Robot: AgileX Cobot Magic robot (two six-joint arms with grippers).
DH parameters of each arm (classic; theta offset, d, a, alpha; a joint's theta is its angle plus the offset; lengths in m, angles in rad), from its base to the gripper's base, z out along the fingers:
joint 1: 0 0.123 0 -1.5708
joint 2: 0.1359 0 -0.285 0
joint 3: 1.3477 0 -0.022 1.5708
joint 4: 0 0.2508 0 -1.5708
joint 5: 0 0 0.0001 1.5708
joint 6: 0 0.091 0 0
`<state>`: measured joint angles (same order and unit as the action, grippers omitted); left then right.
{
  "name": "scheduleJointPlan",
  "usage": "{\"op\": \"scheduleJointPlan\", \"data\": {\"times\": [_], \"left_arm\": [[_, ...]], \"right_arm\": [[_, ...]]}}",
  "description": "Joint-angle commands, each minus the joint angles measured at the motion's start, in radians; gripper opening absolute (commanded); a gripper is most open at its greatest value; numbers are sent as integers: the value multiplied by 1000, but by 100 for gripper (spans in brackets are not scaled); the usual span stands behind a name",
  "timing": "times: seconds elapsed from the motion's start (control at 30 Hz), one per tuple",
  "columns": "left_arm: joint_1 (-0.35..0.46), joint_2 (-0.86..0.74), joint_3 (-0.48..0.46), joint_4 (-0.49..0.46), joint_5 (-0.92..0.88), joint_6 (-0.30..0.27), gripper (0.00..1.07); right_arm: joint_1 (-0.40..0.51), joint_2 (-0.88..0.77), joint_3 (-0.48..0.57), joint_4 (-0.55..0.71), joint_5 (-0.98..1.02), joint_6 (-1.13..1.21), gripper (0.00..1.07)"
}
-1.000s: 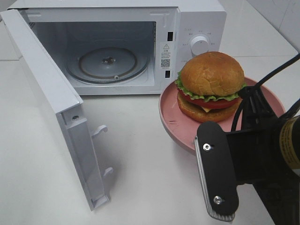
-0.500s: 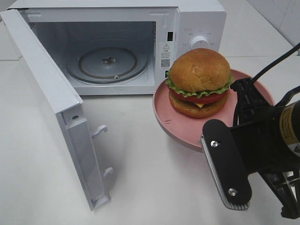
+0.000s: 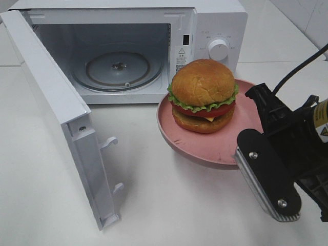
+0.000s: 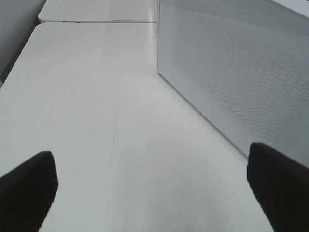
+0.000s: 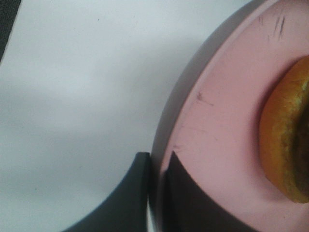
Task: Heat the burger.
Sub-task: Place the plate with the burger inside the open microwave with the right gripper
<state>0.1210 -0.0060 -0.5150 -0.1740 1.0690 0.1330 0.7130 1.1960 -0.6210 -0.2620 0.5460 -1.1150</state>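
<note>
Right gripper (image 5: 155, 166) clamps the rim of the round pink plate (image 3: 187, 144) at four o'clock. We judge this spares the tall golden-bun burger (image 3: 203, 95) handling.

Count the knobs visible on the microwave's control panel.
1: a white knob near the top of the microwave control panel, just above the burger. The burger on its pink plate blocks the lower panel, so another could be hidden.

The robot's right gripper (image 5: 155, 166): black housing, a rounded black finger plate (image 3: 266, 179) with two silver screws (image 3: 253, 155), ribbed grey edge, black cable (image 3: 300, 66) and yellow label (image 3: 322, 120)
</note>
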Motion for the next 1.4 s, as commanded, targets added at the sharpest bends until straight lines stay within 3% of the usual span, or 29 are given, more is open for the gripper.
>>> {"op": "scheduleJointPlan", "data": {"times": [0.03,0.1,0.2,0.27,0.4,0.6,0.9,1.4], "left_arm": [[3,-5,0,-10,4,-7,100],[3,-5,0,-10,4,-7,100],[3,-5,0,-10,4,-7,100],[3,-5,0,-10,4,-7,100],[3,-5,0,-10,4,-7,100],[3,-5,0,-10,4,-7,100],[3,-5,0,-10,4,-7,100],[3,-5,0,-10,4,-7,100]], "right_arm": [[-44,-10,-6,63,-61,-149,0],[-111,-10,-6,154,-78,-317,0],[-128,-10,-6,180,-84,-357,0],[-176,-10,-6,262,-89,-509,0],[-198,-10,-6,278,-92,-560,0],[-191,-9,-6,262,-114,-559,0],[-106,26,-6,230,-142,-543,0],[-98,150,-105,341,-168,-574,0]]}}
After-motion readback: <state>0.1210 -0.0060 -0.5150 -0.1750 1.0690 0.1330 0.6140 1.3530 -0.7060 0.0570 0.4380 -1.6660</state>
